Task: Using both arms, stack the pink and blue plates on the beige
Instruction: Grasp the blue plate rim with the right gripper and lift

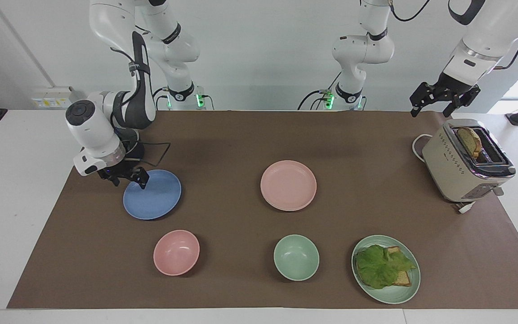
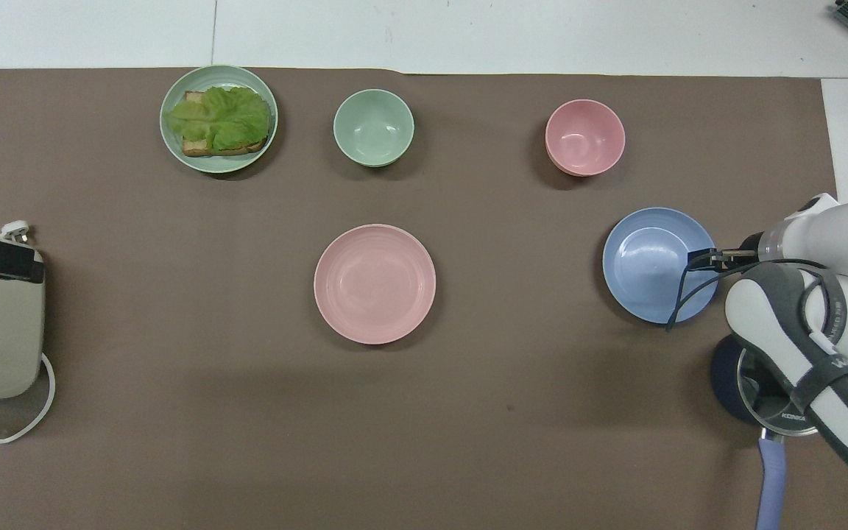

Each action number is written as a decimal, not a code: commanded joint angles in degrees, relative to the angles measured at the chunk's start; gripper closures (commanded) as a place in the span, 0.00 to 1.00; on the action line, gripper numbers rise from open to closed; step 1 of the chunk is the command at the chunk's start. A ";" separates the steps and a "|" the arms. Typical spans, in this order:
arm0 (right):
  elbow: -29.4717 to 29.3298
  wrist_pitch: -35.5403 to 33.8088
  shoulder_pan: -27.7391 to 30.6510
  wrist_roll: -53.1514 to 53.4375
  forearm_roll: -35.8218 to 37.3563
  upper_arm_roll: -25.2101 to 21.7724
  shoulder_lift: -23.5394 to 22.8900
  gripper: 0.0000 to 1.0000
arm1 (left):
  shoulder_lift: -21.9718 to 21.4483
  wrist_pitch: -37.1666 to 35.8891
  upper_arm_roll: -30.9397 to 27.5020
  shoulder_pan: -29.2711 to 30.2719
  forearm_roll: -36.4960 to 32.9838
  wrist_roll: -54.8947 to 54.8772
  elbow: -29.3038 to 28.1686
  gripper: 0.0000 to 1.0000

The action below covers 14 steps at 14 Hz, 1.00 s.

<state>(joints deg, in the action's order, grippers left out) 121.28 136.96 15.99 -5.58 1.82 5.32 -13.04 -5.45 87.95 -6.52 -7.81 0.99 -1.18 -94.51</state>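
Note:
The blue plate [image 1: 152, 194] [image 2: 652, 265] lies flat on the brown mat toward the right arm's end of the table. My right gripper [image 1: 129, 180] [image 2: 704, 259] is low at the plate's rim on the side away from the pink plate, open, one finger over the plate and one off it. The pink plate [image 1: 288, 185] [image 2: 375, 283] lies flat and alone near the mat's middle. My left gripper [image 1: 443, 100] waits open in the air over the toaster [image 1: 468, 159]. The beige plate is out of view.
A dark pot with a glass lid [image 2: 770, 390] sits under the right arm, beside the blue plate. Farthest from the robots stand a pink bowl [image 1: 176, 252], a green bowl [image 1: 296, 257] and a green plate with lettuce and bread [image 1: 387, 294].

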 commanded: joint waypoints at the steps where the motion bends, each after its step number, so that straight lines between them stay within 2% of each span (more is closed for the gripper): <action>1: 0.36 1.04 1.15 -1.72 0.29 0.65 -0.50 0.20 | -0.26 -1.03 0.20 0.43 -0.55 -0.40 0.73 0.00; 3: 0.36 0.77 1.15 -1.80 0.21 0.74 -0.50 0.49 | -0.26 -1.03 0.20 0.34 -0.55 -0.40 0.73 0.00; 5: 0.36 0.51 1.23 -1.71 -0.32 0.83 -0.50 0.83 | -0.26 -1.03 0.20 0.34 -0.55 -0.40 0.73 0.00; 6: 0.36 0.50 1.15 -1.71 -1.11 0.83 -0.33 0.96 | -0.26 -1.03 0.20 0.43 -0.55 -0.40 0.73 0.00; 7: 0.27 0.24 1.15 -1.71 -2.42 0.83 -0.15 1.00 | -0.26 -1.03 0.20 0.34 -0.55 -0.40 0.73 0.00; 10: -0.17 -1.60 0.97 -1.80 -5.33 0.92 0.90 1.00 | -0.26 -1.03 0.20 0.43 -0.55 -0.40 0.73 0.00; 14: -0.87 -6.16 0.44 -1.45 -6.29 1.88 4.77 1.00 | -0.17 -1.03 0.20 0.52 -0.55 -0.40 0.64 0.00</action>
<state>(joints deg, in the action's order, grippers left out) 120.50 133.42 16.55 -6.50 -2.59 6.33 -10.59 -5.45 87.95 -6.53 -7.81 0.99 -1.18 -94.51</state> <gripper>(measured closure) 0.943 0.000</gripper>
